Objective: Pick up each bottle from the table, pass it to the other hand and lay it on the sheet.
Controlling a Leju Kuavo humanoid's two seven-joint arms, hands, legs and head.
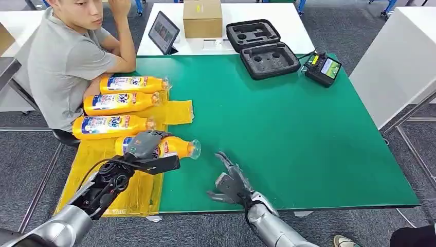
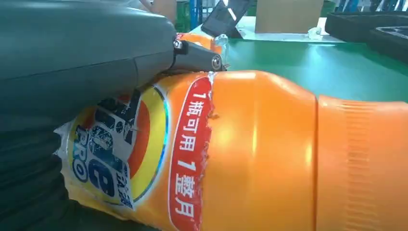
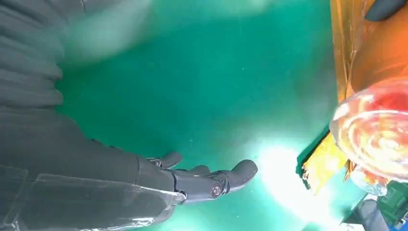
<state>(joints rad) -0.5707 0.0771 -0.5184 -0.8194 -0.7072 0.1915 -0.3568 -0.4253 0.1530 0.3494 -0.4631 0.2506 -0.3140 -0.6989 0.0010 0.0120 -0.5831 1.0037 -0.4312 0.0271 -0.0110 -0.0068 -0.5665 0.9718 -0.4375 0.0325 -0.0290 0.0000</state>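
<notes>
Three orange Tide bottles (image 1: 110, 103) lie side by side on the yellow sheet (image 1: 177, 112) at the table's left. My left hand (image 1: 146, 149) grips a fourth orange bottle (image 1: 176, 147), held in the air above the sheet's right edge with its clear cap (image 1: 194, 148) over the green table (image 1: 288, 128). Close up in the left wrist view, that bottle (image 2: 250, 154) sits under my thumb. My right hand (image 1: 230, 180) is open near the table's front edge, to the right of the cap, holding nothing. The right wrist view shows its fingers (image 3: 211, 180) spread over green and the cap (image 3: 373, 130) nearby.
A person in a grey shirt (image 1: 61, 62) sits at the table's left, an arm beside the farthest bottle. At the back stand a tablet (image 1: 163, 32), a cardboard box (image 1: 202, 18), an open black foam case (image 1: 262, 49) and a small controller (image 1: 322, 68).
</notes>
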